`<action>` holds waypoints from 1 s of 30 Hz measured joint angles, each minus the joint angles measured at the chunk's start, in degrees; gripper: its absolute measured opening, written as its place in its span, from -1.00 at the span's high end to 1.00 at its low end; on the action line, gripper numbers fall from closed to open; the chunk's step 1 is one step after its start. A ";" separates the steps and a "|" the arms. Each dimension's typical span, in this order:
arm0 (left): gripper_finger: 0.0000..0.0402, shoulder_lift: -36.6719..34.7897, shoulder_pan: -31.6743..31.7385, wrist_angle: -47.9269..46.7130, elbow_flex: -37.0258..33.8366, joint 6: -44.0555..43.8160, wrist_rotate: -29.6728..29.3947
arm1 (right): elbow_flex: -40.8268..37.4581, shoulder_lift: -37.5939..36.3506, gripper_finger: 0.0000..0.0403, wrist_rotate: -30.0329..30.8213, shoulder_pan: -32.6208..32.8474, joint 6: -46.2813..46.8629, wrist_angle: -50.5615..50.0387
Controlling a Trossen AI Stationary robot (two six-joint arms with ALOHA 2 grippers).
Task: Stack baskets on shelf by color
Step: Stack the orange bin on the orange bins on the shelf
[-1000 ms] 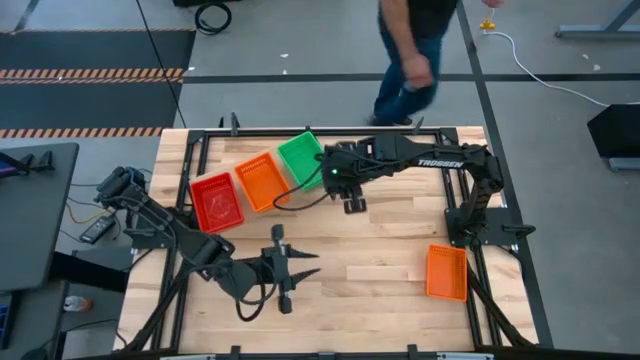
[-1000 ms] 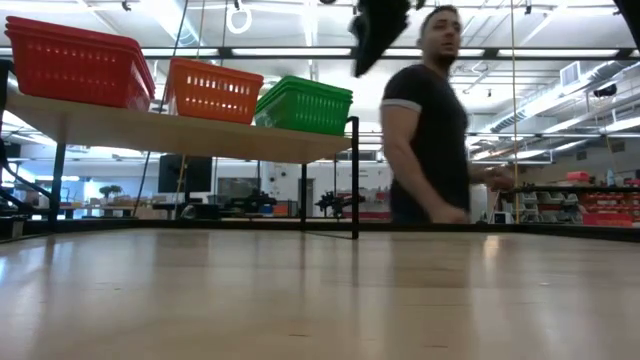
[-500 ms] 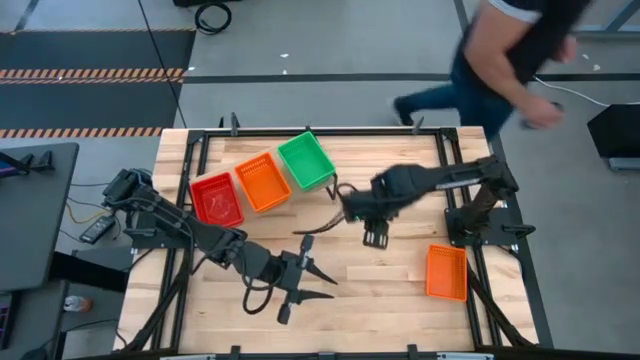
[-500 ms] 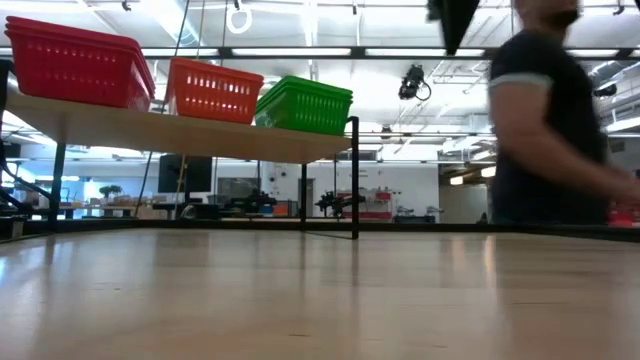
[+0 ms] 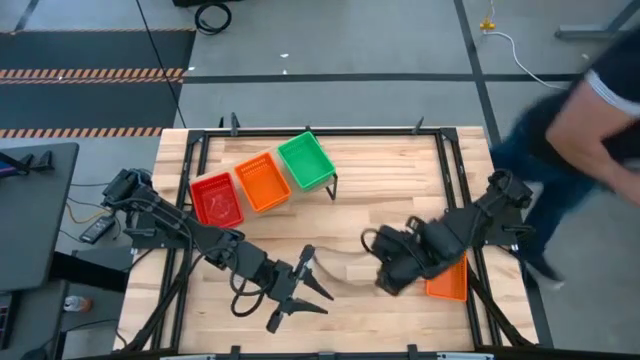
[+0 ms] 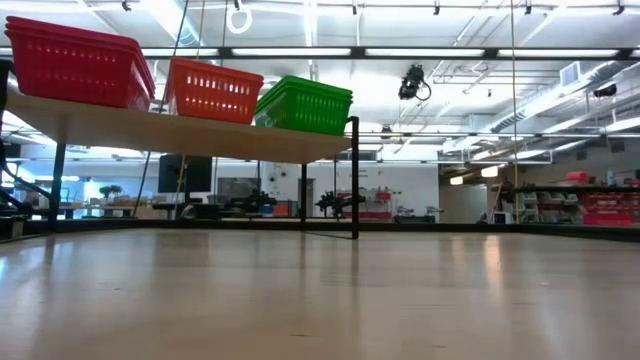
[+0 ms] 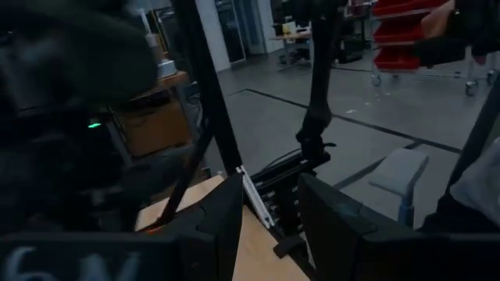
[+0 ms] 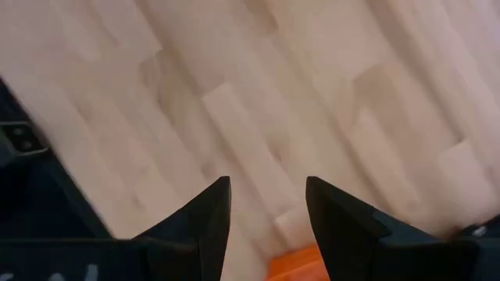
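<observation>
One orange basket [image 5: 447, 278] left on the table; right gripper [image 5: 385, 281], fingers apart and empty, should square up to its rim before closing.

baskets [image 6: 210, 90]: red, orange and green plastic mesh, slightly glossy
shelf [image 6: 180, 132]: pale wooden plank, smooth, on thin black metal legs
tabletop [image 5: 390, 200]: light wood slats, smooth, a soft sheen seen low across it
table frame [image 5: 320, 131]: black metal, matt
</observation>
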 joint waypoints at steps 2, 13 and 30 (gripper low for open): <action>0.34 0.00 0.48 -0.49 0.02 0.03 0.88 | -1.81 -0.02 0.14 -0.02 1.84 4.02 0.84; 0.34 -0.02 4.29 -1.84 0.02 -0.03 4.94 | -12.72 0.09 0.14 -4.59 10.36 19.48 5.06; 0.34 -0.05 4.14 -1.76 0.02 -2.63 4.77 | -12.72 0.07 0.14 2.46 12.43 23.15 9.74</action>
